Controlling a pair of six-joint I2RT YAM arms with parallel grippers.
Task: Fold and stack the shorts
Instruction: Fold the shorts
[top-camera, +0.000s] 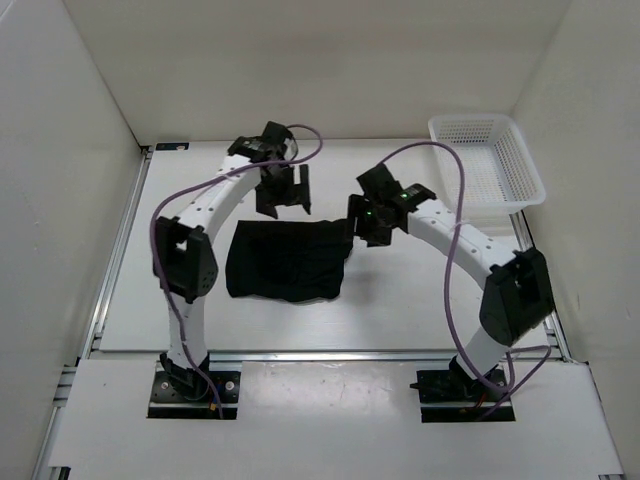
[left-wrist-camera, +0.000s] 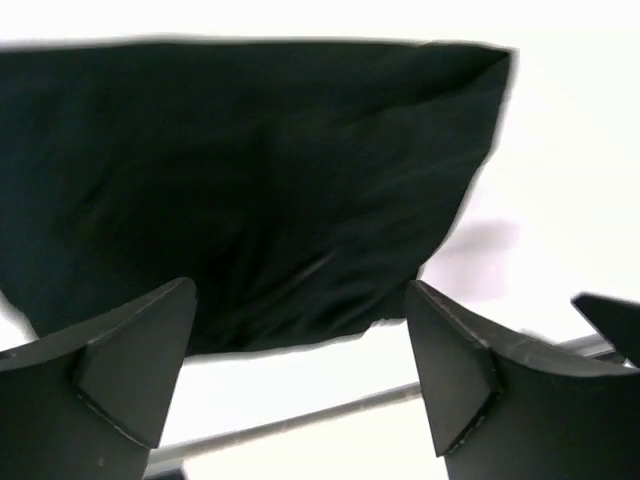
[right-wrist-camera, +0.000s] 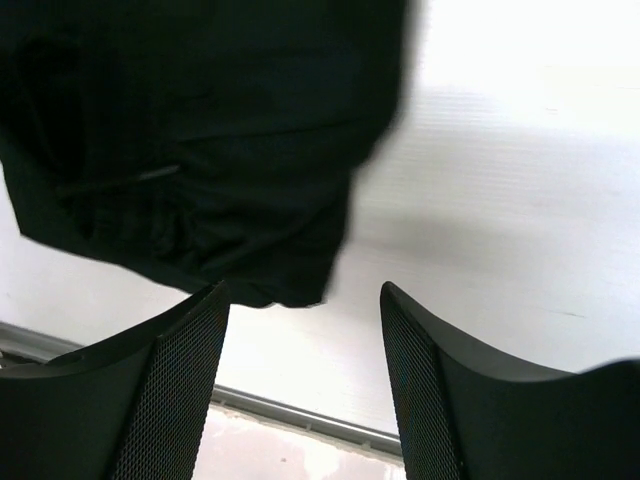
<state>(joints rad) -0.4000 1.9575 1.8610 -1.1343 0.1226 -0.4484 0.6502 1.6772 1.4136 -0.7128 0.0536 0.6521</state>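
Observation:
The black shorts (top-camera: 287, 260) lie folded into a rough rectangle on the white table, between the two arms. My left gripper (top-camera: 282, 190) hangs open and empty just beyond the shorts' far edge. My right gripper (top-camera: 362, 222) is open and empty at the shorts' right edge. In the left wrist view the shorts (left-wrist-camera: 250, 180) fill the upper frame, past my open fingers (left-wrist-camera: 140, 350). In the right wrist view the shorts (right-wrist-camera: 200, 140) fill the upper left with a thin drawstring showing, and my mesh-padded fingers (right-wrist-camera: 175, 380) are apart over bare table.
A white mesh basket (top-camera: 485, 160) stands at the back right of the table. White walls close in the left, back and right sides. A metal rail (top-camera: 330, 353) runs along the table's near edge.

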